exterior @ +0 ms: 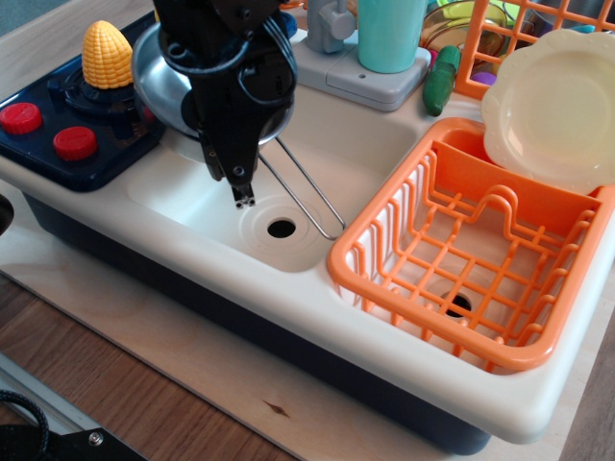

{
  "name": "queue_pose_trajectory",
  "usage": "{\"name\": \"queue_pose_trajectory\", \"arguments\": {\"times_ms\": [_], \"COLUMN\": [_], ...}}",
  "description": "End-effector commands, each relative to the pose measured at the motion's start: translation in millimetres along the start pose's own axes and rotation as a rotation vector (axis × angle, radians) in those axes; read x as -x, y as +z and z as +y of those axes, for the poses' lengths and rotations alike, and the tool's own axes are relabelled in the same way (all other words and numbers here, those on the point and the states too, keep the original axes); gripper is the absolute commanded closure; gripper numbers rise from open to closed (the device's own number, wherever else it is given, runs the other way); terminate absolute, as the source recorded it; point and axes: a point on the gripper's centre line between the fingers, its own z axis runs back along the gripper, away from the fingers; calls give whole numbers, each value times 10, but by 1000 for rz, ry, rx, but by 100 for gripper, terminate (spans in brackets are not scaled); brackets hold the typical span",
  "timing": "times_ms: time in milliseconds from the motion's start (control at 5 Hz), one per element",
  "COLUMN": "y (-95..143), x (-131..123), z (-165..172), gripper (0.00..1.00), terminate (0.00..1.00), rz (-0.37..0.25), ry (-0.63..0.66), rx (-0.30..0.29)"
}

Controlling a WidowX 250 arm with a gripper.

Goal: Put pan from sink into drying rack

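Observation:
The shiny steel pan [157, 79] hangs tilted in the air over the left part of the cream sink [370, 144]. Its open inside faces up, and the black arm hides most of it. Its two-wire loop handle [309, 197] slants down to the right, ending near the sink's front wall by the drain hole [282, 228]. My gripper [242, 199] points down above the drain and is shut on the pan. The orange drying rack [384, 245] sits to the right of the sink, with nothing on its grid floor.
A cream plate [557, 106] leans on the rack's back right corner. A teal cup [389, 34] and the faucet [332, 24] stand behind the sink, with a green vegetable [442, 84] beside them and a tall orange crate [509, 29] behind. A toy corn [106, 55] sits on the navy stove.

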Motion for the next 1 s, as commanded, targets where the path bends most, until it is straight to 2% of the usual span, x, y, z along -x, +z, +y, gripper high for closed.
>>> {"name": "queue_pose_trajectory", "arguments": {"times_ms": [0, 400, 600, 800], "y": [305, 519, 470, 415], "x": [-190, -395, -666, -844], "z": [96, -58, -333, -509], "gripper": [100, 100, 100, 100], "terminate": [0, 0, 0, 100], "rz": [-76, -134, -159, -188], "ry": [62, 191, 196, 236], "rx": [-54, -110, -140, -87]}}
